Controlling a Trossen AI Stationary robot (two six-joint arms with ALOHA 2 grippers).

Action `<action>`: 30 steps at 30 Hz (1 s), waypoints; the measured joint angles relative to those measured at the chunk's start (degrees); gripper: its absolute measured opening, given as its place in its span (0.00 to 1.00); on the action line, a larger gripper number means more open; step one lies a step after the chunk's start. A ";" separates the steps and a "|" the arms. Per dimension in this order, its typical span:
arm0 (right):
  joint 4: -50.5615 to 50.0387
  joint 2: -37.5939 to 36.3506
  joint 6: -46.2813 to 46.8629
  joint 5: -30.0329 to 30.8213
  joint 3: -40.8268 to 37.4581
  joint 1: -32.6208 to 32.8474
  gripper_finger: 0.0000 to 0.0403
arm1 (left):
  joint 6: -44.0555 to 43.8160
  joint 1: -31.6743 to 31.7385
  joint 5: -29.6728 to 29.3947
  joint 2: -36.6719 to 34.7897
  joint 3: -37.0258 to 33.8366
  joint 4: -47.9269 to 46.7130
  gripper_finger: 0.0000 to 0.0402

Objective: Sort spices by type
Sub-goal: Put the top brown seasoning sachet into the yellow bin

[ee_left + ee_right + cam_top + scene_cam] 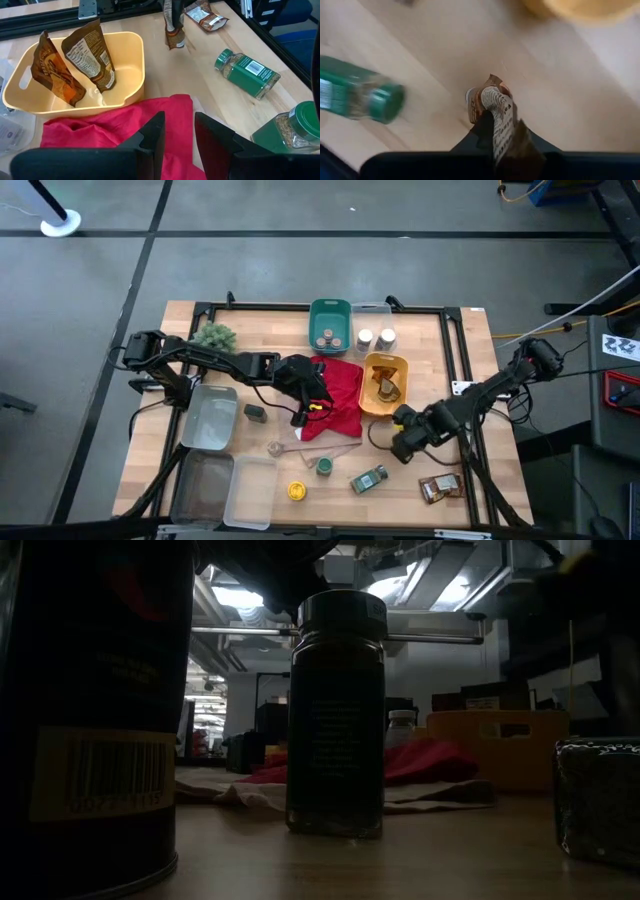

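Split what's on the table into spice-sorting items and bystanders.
Job:
- brown packet pinched in the right gripper
- two packets in the yellow bin
- packet at the table's front edge
- green-lidded jar lying down
- upright green jar
- yellow-lidded jar
- dark tin
- jars in the teal bin
- two white-lidded jars

Bystanders:
- red cloth
- plant

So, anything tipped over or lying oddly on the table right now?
Yes. One green-lidded jar lies on its side on the wood in front of the yellow bin, while another green-lidded one stands upright nearby. Nothing looks spilled.
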 joint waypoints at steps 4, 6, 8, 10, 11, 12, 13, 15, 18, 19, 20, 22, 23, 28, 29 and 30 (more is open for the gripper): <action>-3.66 0.00 -7.01 0.60 5.75 -3.71 0.03 | 0.04 0.00 0.00 0.00 0.00 0.01 0.22; -5.77 0.00 -10.70 1.63 8.58 -5.56 0.02 | 0.02 0.00 0.00 0.00 0.00 0.07 0.22; -6.88 0.00 -14.40 4.01 11.29 -7.18 0.02 | 0.02 0.00 0.00 0.00 0.00 0.07 0.22; -7.76 -0.01 -17.97 6.88 13.17 -8.86 0.03 | 0.02 0.00 0.00 0.00 0.00 0.07 0.22; -7.81 -0.02 -19.93 8.30 13.71 -9.73 0.03 | 0.02 0.00 0.02 0.00 0.00 0.08 0.22; -7.75 -0.01 -21.74 9.57 14.14 -10.54 0.03 | 0.02 0.00 0.01 0.00 0.00 0.09 0.22; -7.72 0.00 -23.45 10.80 14.31 -11.36 0.02 | 0.02 0.00 0.01 0.00 0.00 0.09 0.22; -7.90 0.00 -26.57 12.64 14.36 -13.06 0.02 | 0.02 0.00 0.02 0.00 0.00 0.09 0.22; -7.62 0.37 -29.80 14.10 13.43 -15.57 0.02 | 0.04 0.00 0.00 0.00 0.00 0.09 0.22; -7.64 0.53 -30.83 14.17 13.11 -16.26 0.02 | 0.04 0.00 0.01 0.00 0.00 0.09 0.22; -7.46 0.75 -31.63 14.34 12.73 -16.99 0.03 | 0.05 0.00 0.00 0.00 0.00 0.09 0.22; -7.58 1.27 -33.03 14.41 11.97 -18.19 0.03 | 0.06 0.01 0.02 0.00 0.00 0.09 0.22; -7.52 1.56 -33.75 14.43 11.48 -18.64 0.03 | 0.07 0.00 0.01 0.00 0.00 0.07 0.22; -6.94 2.43 -35.62 13.74 8.91 -19.71 0.02 | 0.15 0.02 0.00 0.00 0.00 0.02 0.22; -6.58 2.43 -35.63 13.31 8.22 -19.72 0.03 | 0.15 0.02 0.01 0.00 0.00 0.01 0.22; -6.13 2.43 -35.61 12.77 7.52 -19.72 0.04 | 0.15 0.02 0.01 0.00 0.00 0.02 0.22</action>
